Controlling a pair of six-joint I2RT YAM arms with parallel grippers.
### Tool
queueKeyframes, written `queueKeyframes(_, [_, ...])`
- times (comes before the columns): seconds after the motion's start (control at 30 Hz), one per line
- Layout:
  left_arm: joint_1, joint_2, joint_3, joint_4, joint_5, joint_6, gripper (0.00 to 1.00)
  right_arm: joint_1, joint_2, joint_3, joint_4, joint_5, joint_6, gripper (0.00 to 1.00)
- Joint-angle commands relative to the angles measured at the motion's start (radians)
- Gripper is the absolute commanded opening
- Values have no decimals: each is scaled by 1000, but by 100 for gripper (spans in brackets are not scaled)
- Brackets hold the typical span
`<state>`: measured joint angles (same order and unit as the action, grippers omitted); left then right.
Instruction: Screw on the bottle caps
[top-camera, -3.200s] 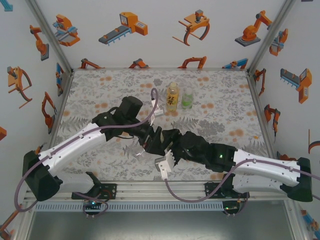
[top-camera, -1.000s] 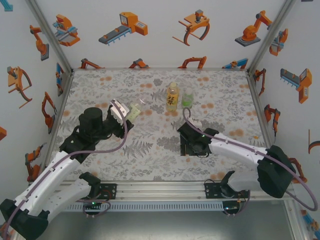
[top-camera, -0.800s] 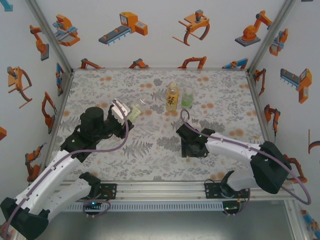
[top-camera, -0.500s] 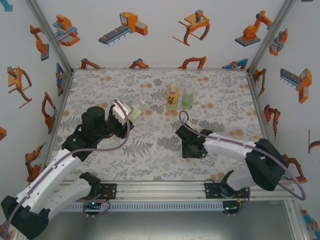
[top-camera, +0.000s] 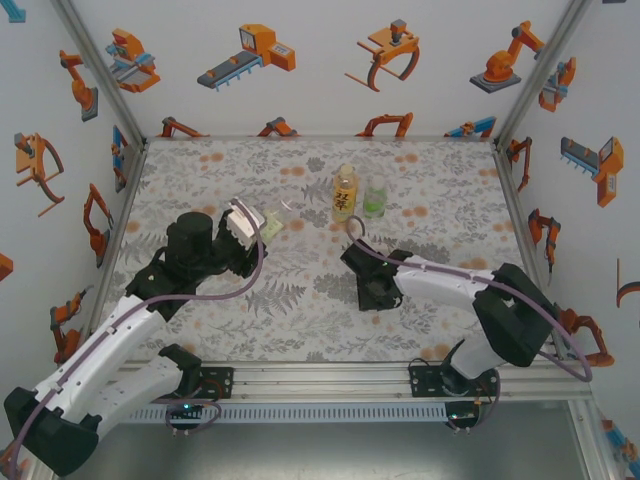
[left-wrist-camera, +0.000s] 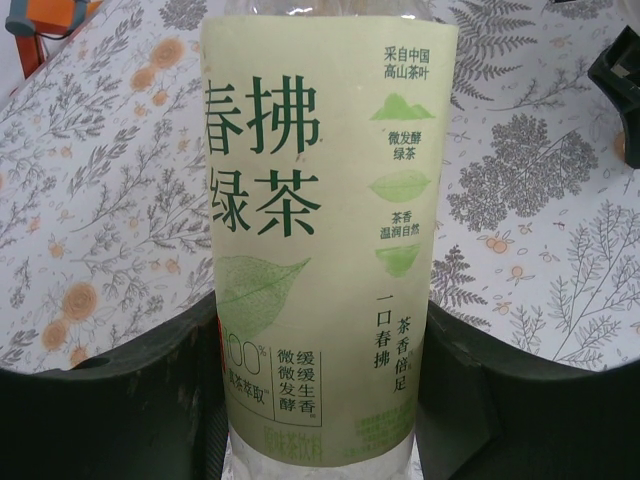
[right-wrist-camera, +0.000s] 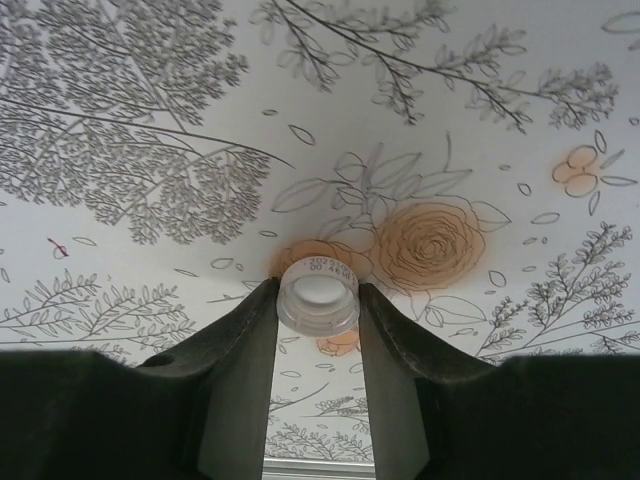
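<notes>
Top external view: yellow-orange bottle (top-camera: 344, 192) upright on the floral counter (top-camera: 200, 170), toward its far middle. Beside it, green-label bottle (top-camera: 375, 200), upright, just to the right of the yellow-orange bottle. Entered next, left claw (top-camera: 247, 222), well to the left of the yellow-orange bottle and slightly nearer the arm bases, clamped on the pale-label bottle (top-camera: 268, 224). Held bottle tilted, its free end toward the yellow-orange bottle. Entered last, right claw (top-camera: 370, 295), nearer the arm bases than the yellow-orange bottle and a little to its right, pointing down at the counter. Opening not readable from this angle.

Left wrist view: pale-label bottle across the centre, label pale green with green characters, leaf prints and a touch of red print at lower left. Dark fingers (left-wrist-camera: 120, 400) pressed against both sides of its lower part, grip tight. Grey fern and orange blossom pattern of the counter behind.

Right wrist view: white cap (right-wrist-camera: 318, 295), small and round, tiny printed digits near its rim, pinched between two dark fingers (right-wrist-camera: 235, 340), one touching each side. Right claw drawn nearly together, with hold of the cap alone. Cap over an orange flower of the counter print; contact with the counter not decidable.
</notes>
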<state>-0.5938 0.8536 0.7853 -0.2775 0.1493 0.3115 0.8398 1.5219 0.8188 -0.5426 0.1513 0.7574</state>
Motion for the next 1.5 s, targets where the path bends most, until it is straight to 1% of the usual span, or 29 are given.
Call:
queueKeyframes(0.0, [9,-1,37,-3,-10,22,4,29,53,90,-4,-9,-28,37])
queueKeyframes(0.27, [8,-7,37,-19,-34,28,6,84,254,329,-9,-54,-72,37])
queueKeyframes(0.43, [8,-18,31,-13,-50,32,7,89,337,413,-17,-59,-94,36])
queueKeyframes(0.53, [8,-19,31,-14,-57,34,7,90,365,435,-27,-61,-103,37])
queueKeyframes(0.7, [8,-17,34,-14,-58,35,8,91,355,446,-49,-58,-106,46])
queueKeyframes(0.83, [8,-11,34,-20,-62,34,9,91,319,445,-58,-58,-106,48])
queueKeyframes(1.07, [8,-7,35,-15,-56,34,9,100,294,445,-42,-64,-105,45])
queueKeyframes(1.47, [9,-1,35,-17,-60,34,10,105,316,462,-40,-66,-111,42])
